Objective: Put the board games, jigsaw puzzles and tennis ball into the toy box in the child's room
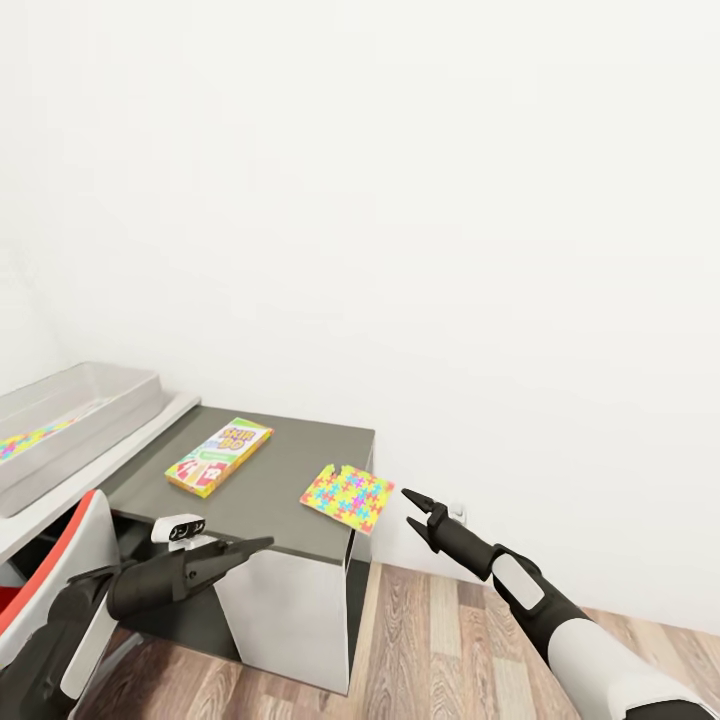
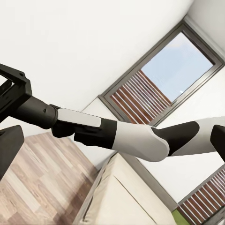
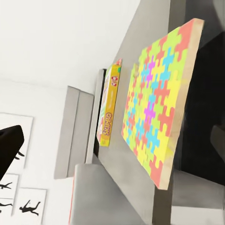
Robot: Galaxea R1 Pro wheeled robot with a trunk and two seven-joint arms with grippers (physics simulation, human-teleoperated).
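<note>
A jigsaw puzzle lies flat at the right edge of the table's dark grey side unit, one corner slightly past the edge. My right gripper is open, just right of it and level with it; its wrist view sees the puzzle at a slant. A yellow-green and red board game lies further left on the unit. On the pale desk top at the left, the grey toy box holds another puzzle. My left gripper hangs open and empty at the unit's front. The bed shows in the left wrist view.
A red and white chair stands under my left arm, in front of the desk. The white wall rises close behind the table, with a socket low down near my right gripper. Wood floor lies open right of the unit.
</note>
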